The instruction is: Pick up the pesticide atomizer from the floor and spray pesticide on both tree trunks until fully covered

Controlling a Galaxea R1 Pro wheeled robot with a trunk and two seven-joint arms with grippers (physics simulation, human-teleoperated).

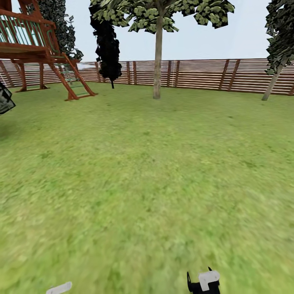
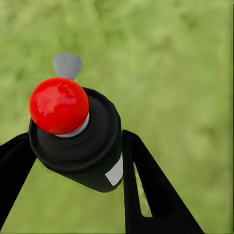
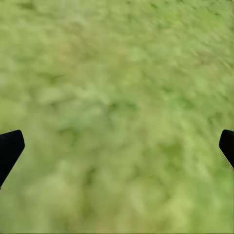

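Observation:
My left gripper (image 2: 77, 140) is shut on the pesticide atomizer (image 2: 92, 156), a black cylinder with a red ball top and a grey nozzle, held over grass. My right gripper (image 3: 119, 146) is open over bare lawn, with nothing between its black fingertips (image 3: 10, 148). In the head view a tall tree stands far ahead near the fence, its thin grey-brown trunk (image 1: 157, 65) bare below a leafy crown. A second tree with a leaning bare trunk (image 1: 272, 83) stands at the far right. No white specks are visible on either trunk from this distance.
Wide green lawn (image 1: 143, 183) stretches to a brown slatted fence (image 1: 204, 74). A red-brown wooden play tower with a ladder (image 1: 41, 49) stands at the back left, a black column-shaped conifer (image 1: 107, 45) beside it. Part of my right arm (image 1: 204, 281) shows at the bottom edge.

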